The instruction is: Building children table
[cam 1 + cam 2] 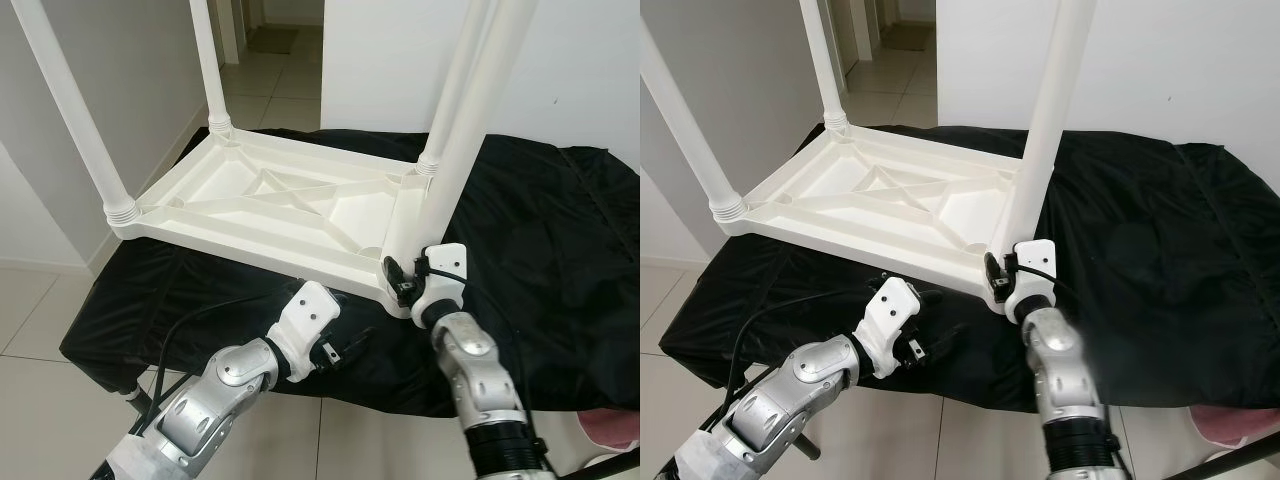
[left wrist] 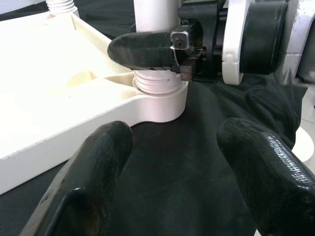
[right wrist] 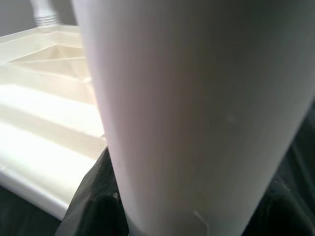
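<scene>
A white plastic children's table point(image 1: 270, 215) lies upside down on a black cloth. Three white legs stand up from its corners. A fourth leg point(image 1: 450, 150) rises at the near right corner, with its threaded base point(image 2: 155, 81) seated in the corner socket. My right gripper point(image 1: 402, 272) is shut on this leg just above the thread; one finger point(image 2: 142, 49) wraps its front. In the right wrist view the leg point(image 3: 197, 123) is very close. My left gripper point(image 2: 182, 162) is open, low over the cloth just in front of that corner, with nothing between its fingers.
The black cloth point(image 1: 540, 230) covers a low platform and extends wide to the right. The upright legs at near left point(image 1: 75, 110) and far left point(image 1: 205, 60) stand tall. Tiled floor point(image 1: 40, 320) and white walls surround the platform, and a pinkish item point(image 1: 610, 425) lies at lower right.
</scene>
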Controlling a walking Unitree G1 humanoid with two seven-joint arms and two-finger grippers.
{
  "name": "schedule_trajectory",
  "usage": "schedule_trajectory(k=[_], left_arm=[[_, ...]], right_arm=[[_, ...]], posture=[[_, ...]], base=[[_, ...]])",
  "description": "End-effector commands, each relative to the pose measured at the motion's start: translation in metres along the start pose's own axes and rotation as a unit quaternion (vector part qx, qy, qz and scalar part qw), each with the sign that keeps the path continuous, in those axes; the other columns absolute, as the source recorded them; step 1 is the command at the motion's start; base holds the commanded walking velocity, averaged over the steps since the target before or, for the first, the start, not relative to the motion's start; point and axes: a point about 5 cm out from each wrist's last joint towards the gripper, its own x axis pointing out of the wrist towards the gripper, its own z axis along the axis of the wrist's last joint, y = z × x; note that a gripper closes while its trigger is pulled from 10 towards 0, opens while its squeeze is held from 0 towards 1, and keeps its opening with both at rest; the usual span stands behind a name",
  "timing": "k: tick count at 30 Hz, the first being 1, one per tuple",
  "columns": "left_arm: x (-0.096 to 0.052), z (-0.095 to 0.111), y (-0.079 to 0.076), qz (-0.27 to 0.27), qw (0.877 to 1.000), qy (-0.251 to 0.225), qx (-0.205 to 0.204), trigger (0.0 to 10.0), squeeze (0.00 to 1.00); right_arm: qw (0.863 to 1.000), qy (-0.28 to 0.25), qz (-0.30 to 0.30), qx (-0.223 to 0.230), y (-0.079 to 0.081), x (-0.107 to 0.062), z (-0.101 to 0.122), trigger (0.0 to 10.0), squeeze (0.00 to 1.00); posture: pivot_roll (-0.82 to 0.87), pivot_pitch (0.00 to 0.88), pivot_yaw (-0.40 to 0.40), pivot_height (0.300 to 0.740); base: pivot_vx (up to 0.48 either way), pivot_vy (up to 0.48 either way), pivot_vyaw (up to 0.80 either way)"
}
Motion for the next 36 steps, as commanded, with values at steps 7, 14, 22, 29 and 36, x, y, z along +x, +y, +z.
schedule_trajectory(k=[7,14,22,29,36], left_arm=[[-0.002,0.002,-0.003,-0.064,0.998,-0.001,0.005,10.0,0.00],[-0.002,0.002,-0.004,-0.062,0.998,-0.003,0.003,10.0,0.00],[-0.003,0.003,-0.003,-0.057,0.998,-0.004,0.000,10.0,0.00],[-0.002,0.003,-0.001,-0.053,0.999,-0.005,0.002,10.0,0.00],[-0.002,0.003,0.000,-0.057,0.998,-0.003,0.008,10.0,0.00]], right_arm=[[0.993,0.029,-0.097,0.063,0.015,-0.010,-0.015,10.0,0.00],[0.994,0.022,-0.079,0.077,0.022,-0.009,-0.010,10.0,0.00],[0.998,-0.045,0.005,0.033,0.005,-0.009,0.008,10.0,1.00],[0.996,-0.043,0.082,0.002,-0.007,-0.007,0.005,10.0,0.00],[0.974,-0.023,0.221,-0.051,-0.017,0.010,0.005,10.0,0.00]], posture=[[-0.06,0.000,0.043,0.740],[-0.06,0.000,0.043,0.740],[-0.05,0.008,0.035,0.740],[-0.05,0.009,0.036,0.740],[-0.04,0.000,0.025,0.740]], base=[[0.000,0.000,0.00],[0.000,0.000,0.00],[0.000,0.000,0.00],[0.000,0.000,0.00],[0.000,0.000,0.00]])
